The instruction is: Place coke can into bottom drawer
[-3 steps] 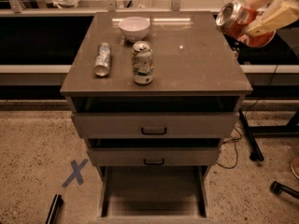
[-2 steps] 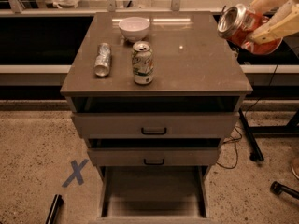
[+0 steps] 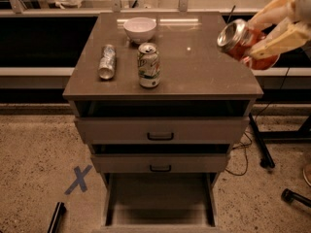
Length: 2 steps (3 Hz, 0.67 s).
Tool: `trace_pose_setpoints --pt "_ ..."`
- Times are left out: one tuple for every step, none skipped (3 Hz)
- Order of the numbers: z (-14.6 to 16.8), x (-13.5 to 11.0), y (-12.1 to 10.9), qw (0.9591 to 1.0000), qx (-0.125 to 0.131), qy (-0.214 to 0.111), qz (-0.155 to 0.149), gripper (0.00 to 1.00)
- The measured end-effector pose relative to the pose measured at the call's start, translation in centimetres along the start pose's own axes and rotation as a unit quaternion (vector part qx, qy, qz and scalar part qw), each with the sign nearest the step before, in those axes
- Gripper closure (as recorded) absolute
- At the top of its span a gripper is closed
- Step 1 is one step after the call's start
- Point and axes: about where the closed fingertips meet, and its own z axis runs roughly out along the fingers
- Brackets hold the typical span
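Bottom drawer: the bottom drawer point(image 3: 160, 200) is pulled out, a wide grey-brown box with a flat, plain floor. It sits far below the gripper and off to its left in the view.
Floor: the floor point(image 3: 34, 149) is pale, speckled and gritty. A blue tape cross point(image 3: 77, 179) is stuck to it, low and well left of the gripper.
Middle drawer: the middle drawer point(image 3: 194, 163) is a shallow slab front with a slim black handle, slightly out, well below the gripper.
Top drawer: the top drawer point(image 3: 204, 129) has the same flat front and black handle and stands partly out under the cabinet top.
Cabinet top: the cabinet top point(image 3: 204, 72) is a smooth, faintly glossy grey-brown panel whose right edge lies just under the gripper.
White-green can: the white-green can point(image 3: 148, 65) is an upright cylinder with a silver lid, well left of the gripper.
Silver can: the slim silver can point(image 3: 107, 61) lies on its side with a crinkled skin, further left.
Gripper: the gripper point(image 3: 253, 38) hangs beside the cabinet's right edge at the upper right, its pale beige fingers point(image 3: 272, 39) clamped on the can from either side.
Coke can: the coke can point(image 3: 242, 45) is red-orange and tilted, its round silver end facing left, held between the fingers above the cabinet's right edge and not in any drawer.
Bowl: the white bowl point(image 3: 140, 29) is round and smooth, at the back of the top, left of the gripper.
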Motion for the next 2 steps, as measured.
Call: trace_pose_setpoints --pt "1.8 -0.3 2.4 0.9995 0.01 0.0 0.029 1.0" --pt "2.9 -4.3 5.5 0.9984 0.051 0.008 0.025 1.0"
